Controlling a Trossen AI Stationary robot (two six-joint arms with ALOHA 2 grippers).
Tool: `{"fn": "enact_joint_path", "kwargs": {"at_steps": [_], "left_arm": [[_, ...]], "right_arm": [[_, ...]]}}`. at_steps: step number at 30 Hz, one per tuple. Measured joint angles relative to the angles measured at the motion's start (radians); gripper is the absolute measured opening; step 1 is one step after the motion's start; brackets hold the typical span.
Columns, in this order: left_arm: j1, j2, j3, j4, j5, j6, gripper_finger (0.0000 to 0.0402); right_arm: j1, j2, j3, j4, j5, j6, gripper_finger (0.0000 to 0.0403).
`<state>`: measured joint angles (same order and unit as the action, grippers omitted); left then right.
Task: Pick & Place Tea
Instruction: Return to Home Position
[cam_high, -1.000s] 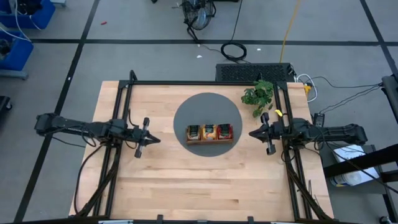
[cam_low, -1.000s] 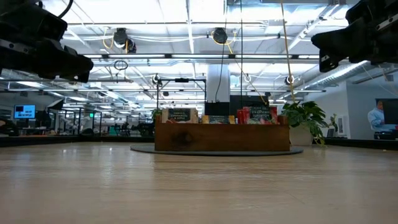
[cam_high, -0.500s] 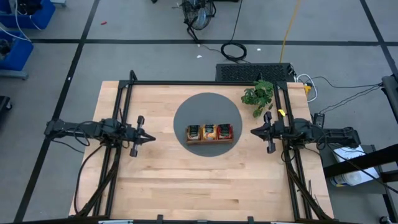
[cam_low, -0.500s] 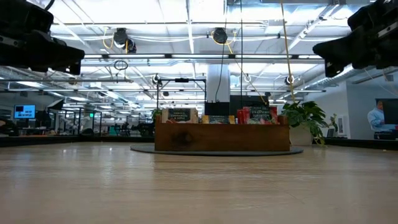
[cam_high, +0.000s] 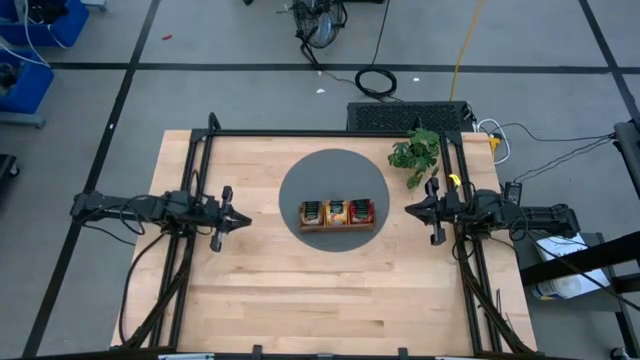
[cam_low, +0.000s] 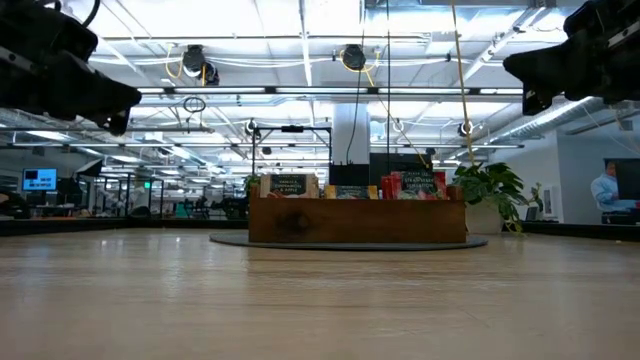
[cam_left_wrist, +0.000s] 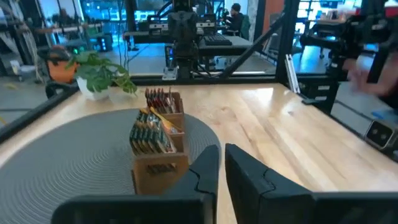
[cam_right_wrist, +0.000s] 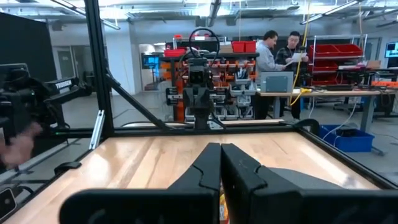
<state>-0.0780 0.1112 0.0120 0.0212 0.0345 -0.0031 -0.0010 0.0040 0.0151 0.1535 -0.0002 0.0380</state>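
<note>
Both arms have backed off from the middle of the table (cam_high: 300, 290) over the past second. The left gripper (cam_high: 243, 219) now sits at centre-left of the overhead frame and the right gripper (cam_high: 408, 211) at centre-right, each well apart from the work. In the last half-second we see almost no further shift, so we judge the retreat nearly finished.

Each pincer is clenched on nothing. The right one's fingers (cam_right_wrist: 208, 168) meet, and only a sliver shows between the left one's.

The tea sachets (cam_high: 337, 211) stand upright in all three compartments of the wooden tray (cam_low: 355, 222), on the grey mat (cam_high: 330, 170) at frame centre: tan at left, orange-yellow in the middle, red at right. No sachet lies loose on the table, so we take the sorting as done. A potted plant (cam_high: 415, 152) stands to the mat's upper right.

The sachets' dark green labels carry pale lettering, too small for us to read, and we can make out no brand.
</note>
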Motion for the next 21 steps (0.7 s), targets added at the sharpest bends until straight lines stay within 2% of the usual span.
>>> {"fn": "enact_joint_path", "kwargs": {"at_steps": [5,21], "left_arm": [[0.0,0.0,0.0,0.005,-0.002,-0.031,0.0045],[0.0,0.0,-0.001,0.008,-0.002,-0.033,0.0031]], "right_arm": [[0.0,0.0,0.0,-0.001,0.0,0.002,0.0],[0.0,0.0,0.0,-0.001,0.0,0.002,0.0]]}}
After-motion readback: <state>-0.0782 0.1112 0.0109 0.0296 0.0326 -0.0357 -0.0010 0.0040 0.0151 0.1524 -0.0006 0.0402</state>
